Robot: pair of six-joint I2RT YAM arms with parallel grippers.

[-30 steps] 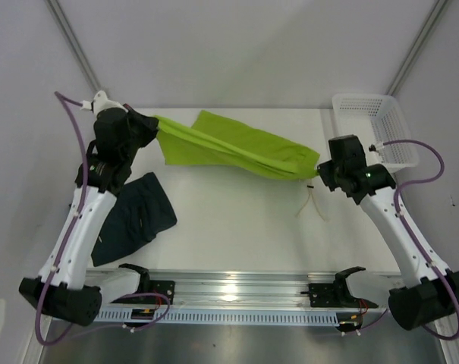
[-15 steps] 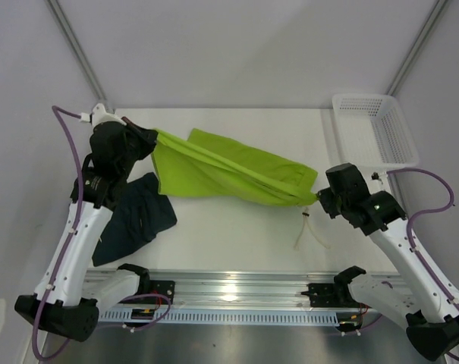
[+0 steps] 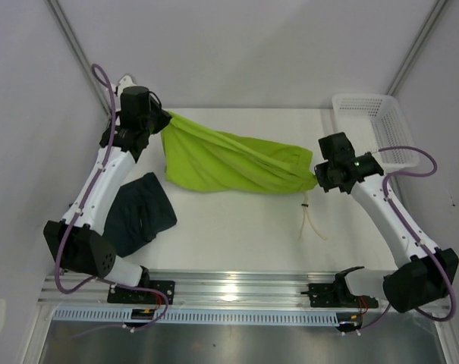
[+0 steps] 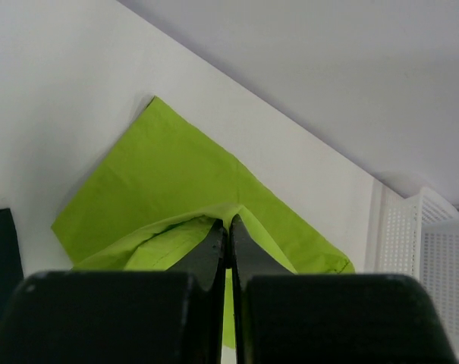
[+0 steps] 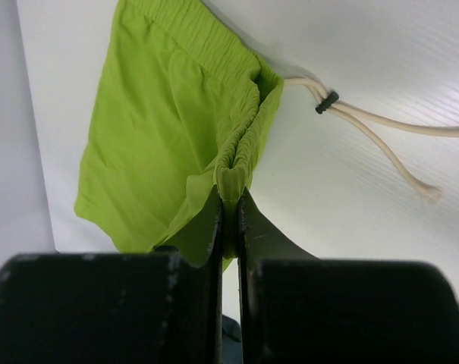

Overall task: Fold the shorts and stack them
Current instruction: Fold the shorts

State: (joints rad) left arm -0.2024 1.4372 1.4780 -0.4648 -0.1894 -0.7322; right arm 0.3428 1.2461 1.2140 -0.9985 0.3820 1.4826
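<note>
The lime green shorts (image 3: pixel 229 161) hang stretched between my two grippers above the table's far half. My left gripper (image 3: pixel 162 121) is shut on a leg hem at the far left; in the left wrist view (image 4: pixel 229 221) the fabric (image 4: pixel 161 174) peaks at the fingertips. My right gripper (image 3: pixel 315 176) is shut on the gathered waistband at the right; in the right wrist view (image 5: pixel 229 199) the waistband (image 5: pixel 240 144) bunches between the fingers. A cream drawstring (image 3: pixel 309 220) dangles onto the table. The dark navy shorts (image 3: pixel 138 216) lie crumpled at the near left.
A white mesh basket (image 3: pixel 375 129) stands at the far right corner, close behind my right arm, and also shows in the left wrist view (image 4: pixel 434 265). A metal rail (image 3: pixel 229 292) runs along the near edge.
My left gripper has swung down and toward the back with the hem. My right gripper is about where it was, with the waistband. The green shorts still hang stretched.
</note>
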